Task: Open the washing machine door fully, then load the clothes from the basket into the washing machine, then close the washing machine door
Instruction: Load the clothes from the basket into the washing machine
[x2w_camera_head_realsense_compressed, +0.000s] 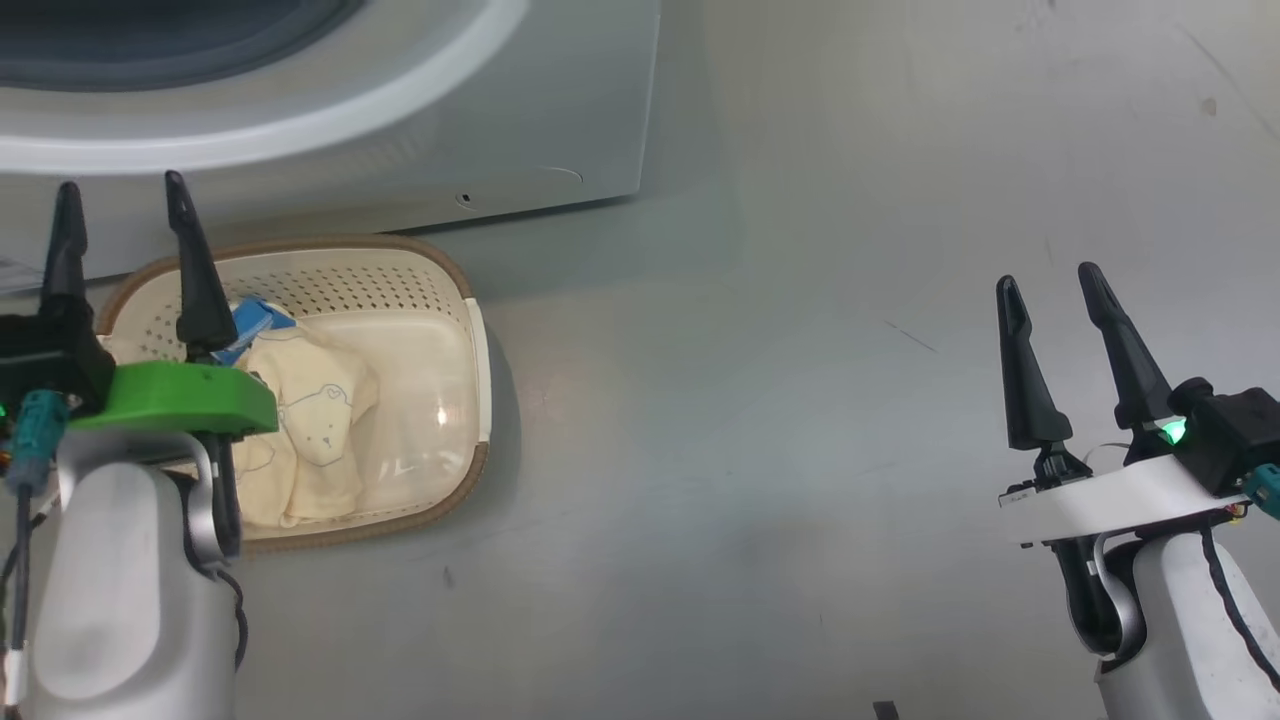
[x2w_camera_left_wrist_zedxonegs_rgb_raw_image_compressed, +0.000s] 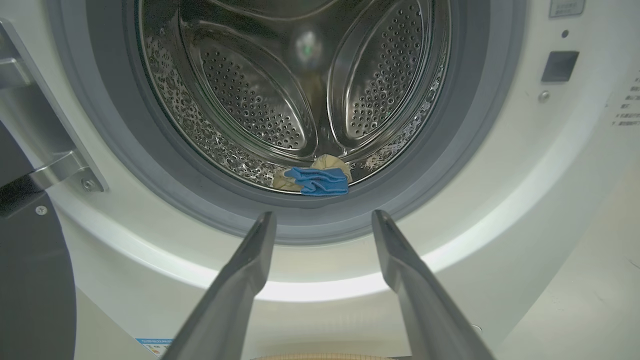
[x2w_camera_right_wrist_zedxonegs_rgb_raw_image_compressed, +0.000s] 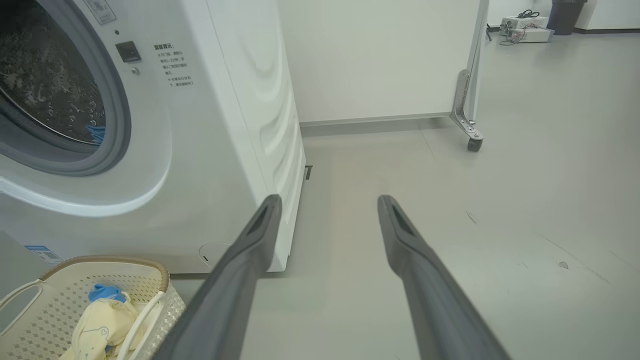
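The washing machine (x2w_camera_right_wrist_zedxonegs_rgb_raw_image_compressed: 220, 130) stands with its drum (x2w_camera_left_wrist_zedxonegs_rgb_raw_image_compressed: 300, 90) exposed. Its door (x2w_camera_left_wrist_zedxonegs_rgb_raw_image_compressed: 35, 290) is swung aside at the left edge of the left wrist view, on a metal hinge (x2w_camera_left_wrist_zedxonegs_rgb_raw_image_compressed: 55, 170). One piece of the clothes (x2w_camera_left_wrist_zedxonegs_rgb_raw_image_compressed: 312, 179), pale yellow with blue trim, lies at the drum's front lip. More pale yellow clothes (x2w_camera_head_realsense_compressed: 310, 420) lie in the cream basket (x2w_camera_head_realsense_compressed: 400, 270) on the floor before the machine. My left gripper (x2w_camera_head_realsense_compressed: 123, 195) hangs open and empty above the basket's left part, facing the drum. My right gripper (x2w_camera_head_realsense_compressed: 1049, 283) is open and empty over bare floor, well right of the basket.
Grey floor (x2w_camera_head_realsense_compressed: 750, 400) spreads to the right of the machine and basket. In the right wrist view a white partition panel (x2w_camera_right_wrist_zedxonegs_rgb_raw_image_compressed: 380, 55) on a caster (x2w_camera_right_wrist_zedxonegs_rgb_raw_image_compressed: 474, 144) stands behind the machine, with boxes (x2w_camera_right_wrist_zedxonegs_rgb_raw_image_compressed: 525, 22) far off by the wall.
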